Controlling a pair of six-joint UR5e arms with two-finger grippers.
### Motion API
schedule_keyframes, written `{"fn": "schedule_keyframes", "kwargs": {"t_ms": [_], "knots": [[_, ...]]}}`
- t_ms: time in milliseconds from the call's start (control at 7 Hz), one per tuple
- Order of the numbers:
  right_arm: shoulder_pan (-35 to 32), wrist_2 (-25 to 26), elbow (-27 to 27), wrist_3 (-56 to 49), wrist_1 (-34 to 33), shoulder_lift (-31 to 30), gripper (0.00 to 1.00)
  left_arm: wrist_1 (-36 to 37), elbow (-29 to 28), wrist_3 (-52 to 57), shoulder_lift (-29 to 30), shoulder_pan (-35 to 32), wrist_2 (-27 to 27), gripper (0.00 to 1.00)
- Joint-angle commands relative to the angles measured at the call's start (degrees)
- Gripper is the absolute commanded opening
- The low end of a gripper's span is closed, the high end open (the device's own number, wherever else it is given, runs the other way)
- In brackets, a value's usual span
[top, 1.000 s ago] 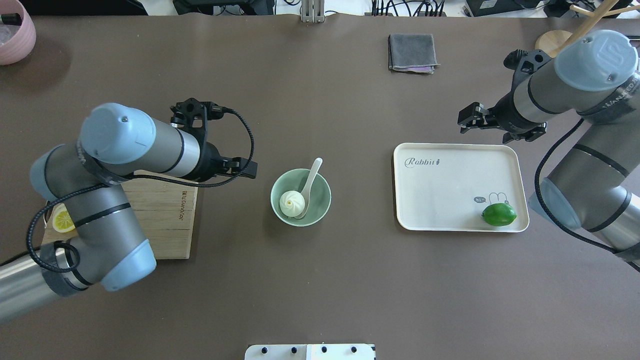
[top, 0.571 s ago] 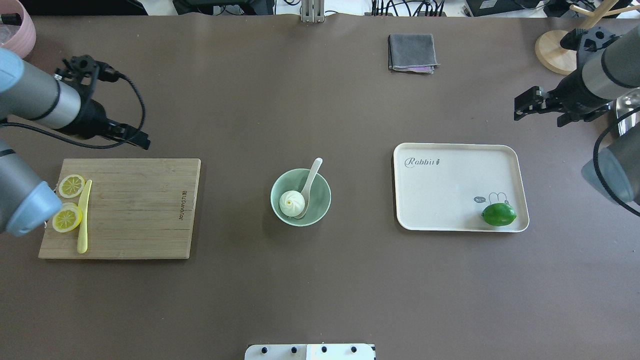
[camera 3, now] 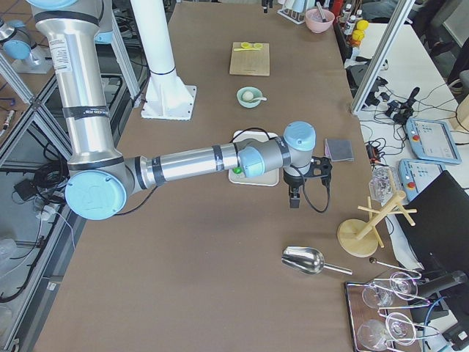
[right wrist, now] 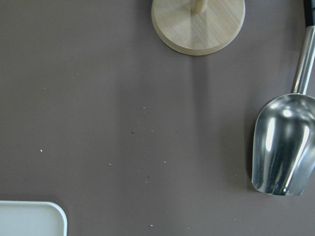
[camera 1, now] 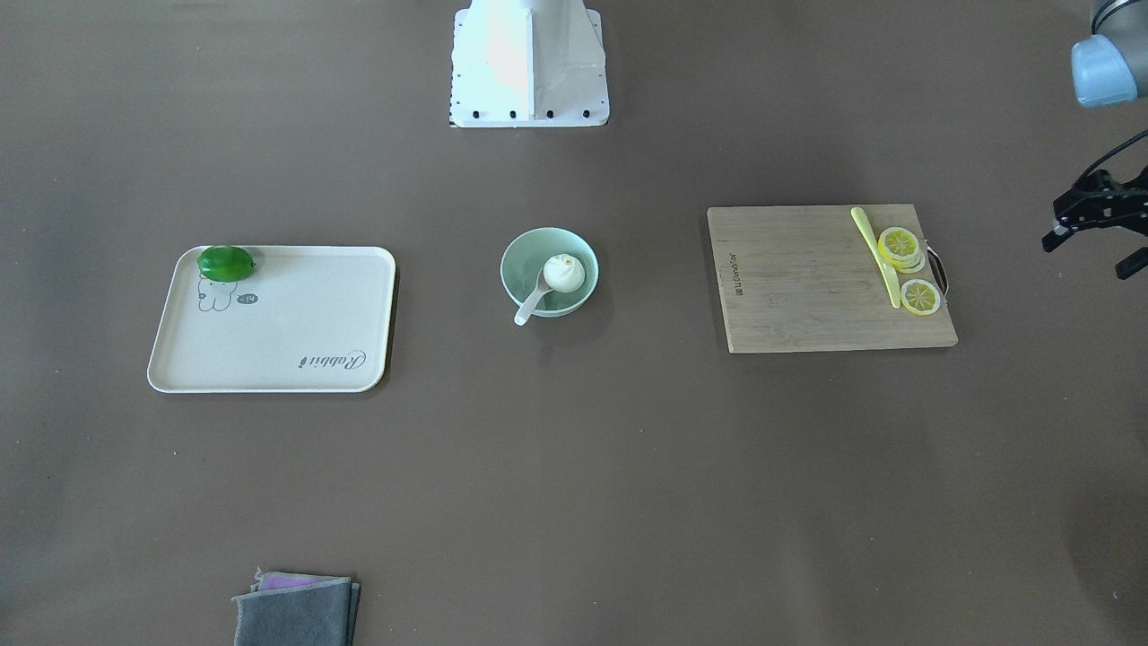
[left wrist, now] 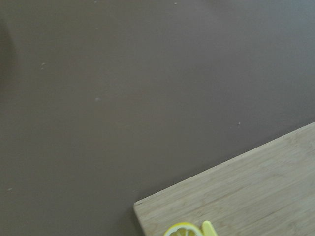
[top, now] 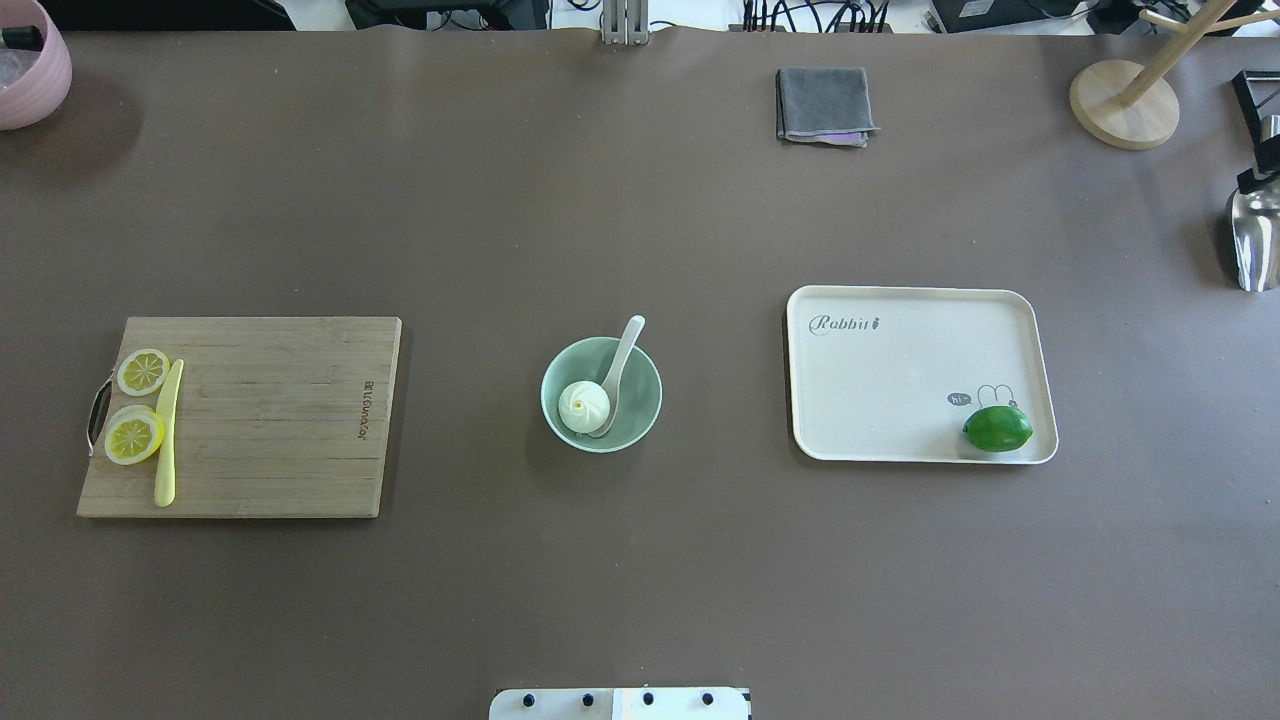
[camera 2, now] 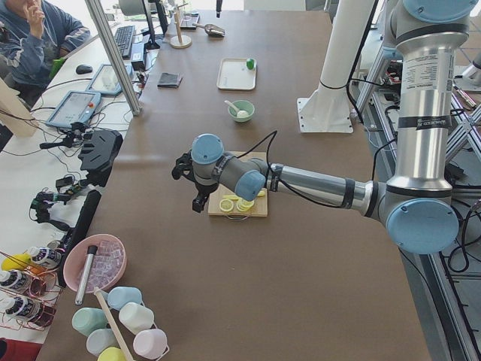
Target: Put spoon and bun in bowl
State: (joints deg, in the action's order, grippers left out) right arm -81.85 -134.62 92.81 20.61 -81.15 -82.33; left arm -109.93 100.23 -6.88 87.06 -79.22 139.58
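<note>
Table [top: 640,580] status: both my arms sit wide, one off each end, and everything task-related is dead centre between them.

Cutting board [top: 260,420] is on my left side, tray [top: 900,370] on my right, and the bowl [top: 645,385] sits between the two, well apart from both.

Left gripper [camera 2: 197,199] hangs past the outer end of the board; its wrist cam sees only a board corner, part of a lemon slice, one end of the knife and bare table. Right gripper [camera 3: 293,198] hangs beyond the tray, over the metal scoop [right wrist: 283,147] and the wooden stand base [right wrist: 198,19]. Both are open, and nothing shows in either.

Neither arm is clearly nearer. From both, the bowl lies inward toward the table's middle.

Spoon [top: 622,362]: scoop is down inside the bowl, and the handle leans over the far rim, with the long axis pointing away from my base and slightly to my right.

Bun [top: 584,402]: inside the bowl on my left of the scoop, touching it, pleats up.

My read is that both items are placed and no grasp is left to make. The path back to the bowl is open. Lime [top: 998,428], lemon slices [top: 135,437] and yellow-green knife [top: 168,432] all sit off to the sides.
</note>
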Motion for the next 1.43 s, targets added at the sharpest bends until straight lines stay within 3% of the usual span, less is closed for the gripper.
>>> {"fn": "schedule_keyframes", "kwargs": {"t_ms": [0,286,1000,1286], "knots": [[-3.58,-1.70,-1.06,-6.35,0.02,-1.95,1.00,2.60,-3.70,8.76,-2.33,-6.71,2.88,0.98],[-3.67,-1.70,-1.14,-8.99,0.20,-2.13,1.00,4.54,-4.26,14.86,-2.77,-11.63,3.15,0.98],[-3.15,-1.35,-0.61,-8.66,1.08,-2.04,1.00,1.22,-2.68,11.19,-4.44,-11.40,2.19,0.98],[-3.23,-0.48,-0.35,-8.74,1.17,-1.95,1.00,1.38,-2.94,11.10,-5.14,-11.39,-1.92,0.98]]}}
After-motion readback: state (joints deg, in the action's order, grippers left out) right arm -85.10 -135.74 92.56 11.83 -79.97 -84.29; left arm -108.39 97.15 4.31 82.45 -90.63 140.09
